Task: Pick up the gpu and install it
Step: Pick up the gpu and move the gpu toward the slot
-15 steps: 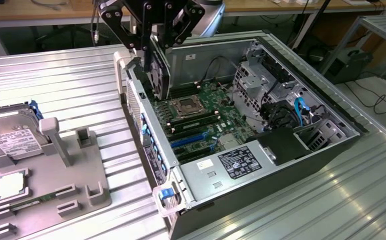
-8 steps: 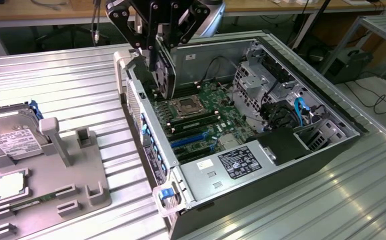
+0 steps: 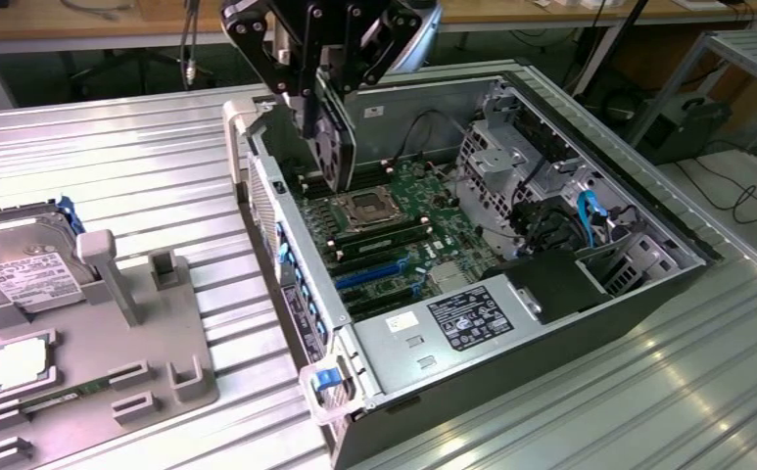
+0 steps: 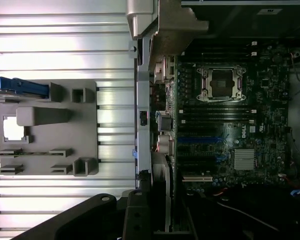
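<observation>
The gpu (image 3: 335, 147) is clamped in the jaws above the motherboard (image 3: 417, 211); seemingly off its slot, components could be struck.

Bright, even light falls on the ribbed metal counter (image 3: 117, 166), which glares almost white in the wrist view and carries a pale sheen on the far side of the computer case (image 3: 483, 416) from the pincer (image 3: 319, 113). Beneath the pincer the case interior lies in shadow, the motherboard (image 4: 225, 125) dim. The pincer's own body reads as a black silhouette.
</observation>
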Robot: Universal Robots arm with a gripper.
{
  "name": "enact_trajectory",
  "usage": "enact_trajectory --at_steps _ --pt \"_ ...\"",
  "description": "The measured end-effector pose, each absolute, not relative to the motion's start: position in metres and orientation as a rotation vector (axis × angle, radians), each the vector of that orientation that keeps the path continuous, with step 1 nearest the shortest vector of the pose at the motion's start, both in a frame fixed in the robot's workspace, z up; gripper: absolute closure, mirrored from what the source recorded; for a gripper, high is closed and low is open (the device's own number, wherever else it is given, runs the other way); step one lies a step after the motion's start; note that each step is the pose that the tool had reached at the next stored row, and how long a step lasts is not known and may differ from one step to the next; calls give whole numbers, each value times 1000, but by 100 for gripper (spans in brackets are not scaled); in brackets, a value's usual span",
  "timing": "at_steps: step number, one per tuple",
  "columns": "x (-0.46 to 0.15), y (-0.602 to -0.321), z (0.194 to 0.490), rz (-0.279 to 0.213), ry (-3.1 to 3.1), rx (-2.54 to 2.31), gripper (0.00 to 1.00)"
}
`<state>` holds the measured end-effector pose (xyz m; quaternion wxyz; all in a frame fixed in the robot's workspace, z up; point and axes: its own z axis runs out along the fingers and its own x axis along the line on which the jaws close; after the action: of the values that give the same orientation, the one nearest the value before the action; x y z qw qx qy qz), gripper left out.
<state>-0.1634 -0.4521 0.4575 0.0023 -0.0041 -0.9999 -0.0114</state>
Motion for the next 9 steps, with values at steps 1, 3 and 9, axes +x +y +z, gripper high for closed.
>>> enact_trajectory --at_steps 1,3,9 --pt "-162 -452 457 -36 -3137 -13 72" --pt "-161 -452 457 -36 -3137 -13 72" --pt "-156 -452 457 -36 -3137 -10 72"
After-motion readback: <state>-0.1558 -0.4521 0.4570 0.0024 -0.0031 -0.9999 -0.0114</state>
